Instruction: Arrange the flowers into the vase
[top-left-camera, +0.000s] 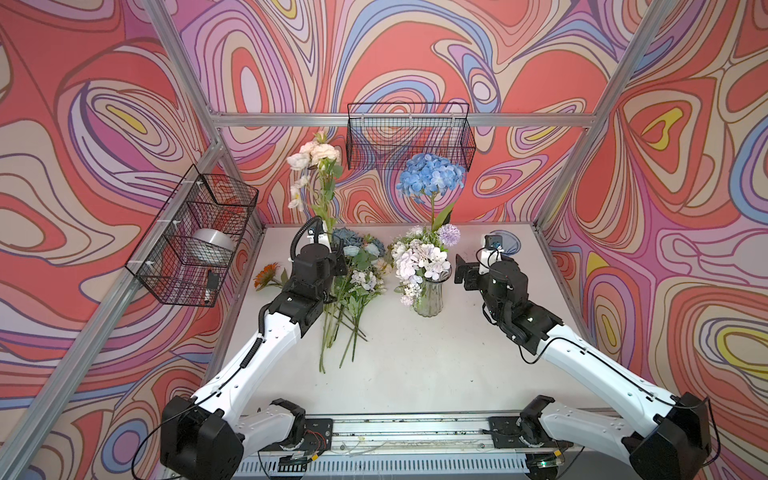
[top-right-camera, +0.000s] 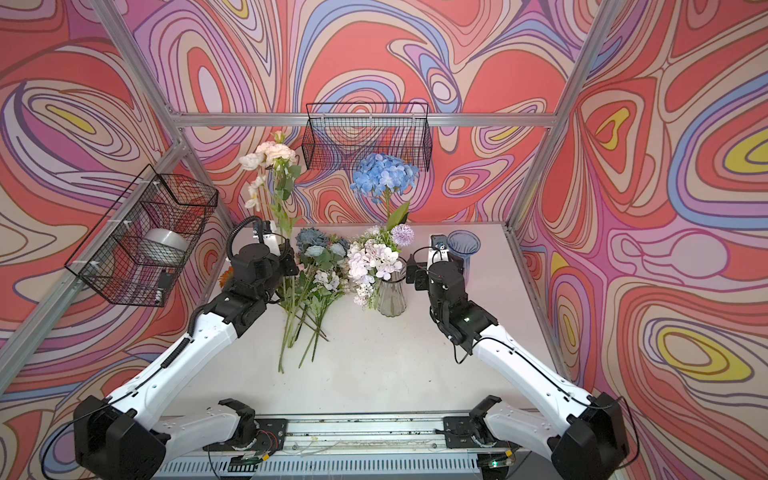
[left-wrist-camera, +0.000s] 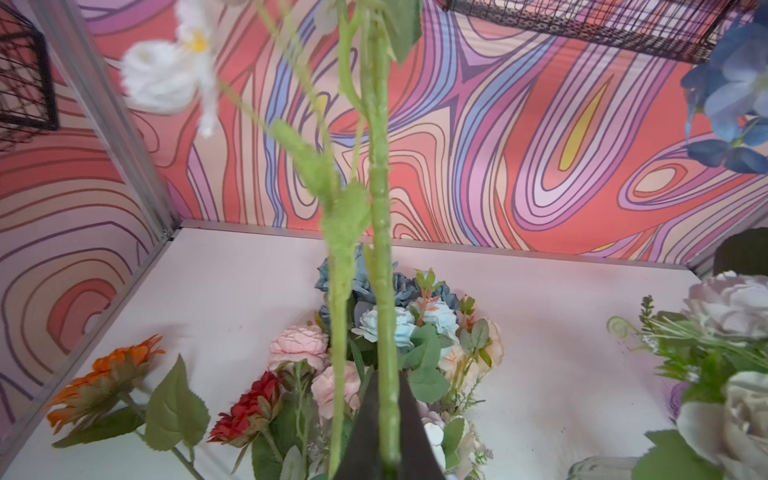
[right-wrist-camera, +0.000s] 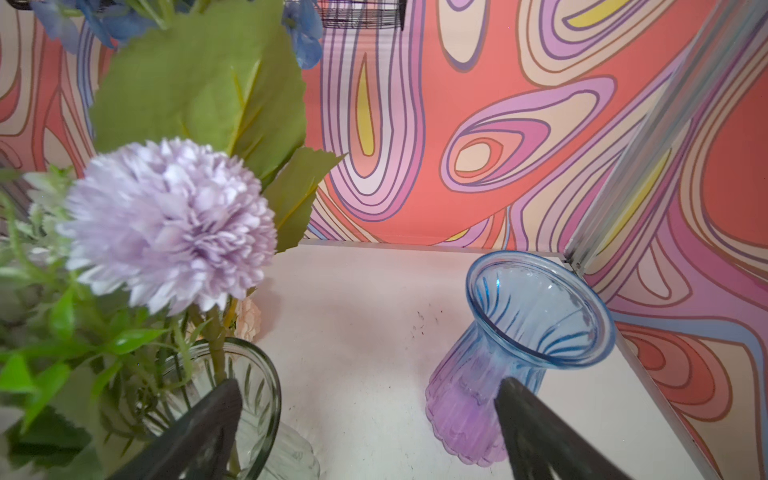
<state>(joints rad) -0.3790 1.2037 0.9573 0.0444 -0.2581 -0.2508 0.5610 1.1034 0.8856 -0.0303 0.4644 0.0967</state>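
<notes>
Table (top-left-camera: 415, 374) gap between flowers (top-left-camera: 357, 266) and vase (top-left-camera: 429, 297)

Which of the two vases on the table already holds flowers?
The clear glass vase near the middle: flowers stand in it. The blue-and-purple vase in the far right corner is empty.

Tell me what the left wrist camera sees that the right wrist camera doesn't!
Only the left wrist camera: the left gripper shut on a tall green stem, plus loose flowers lying on the table, like the orange sunflower, red flower and pink peonies.
Only the right wrist camera: the open right gripper and an empty blue-and-purple vase.
Both: the clear glass vase with flowers in it, the blue hydrangea, the white table and the swirly wall.
</notes>
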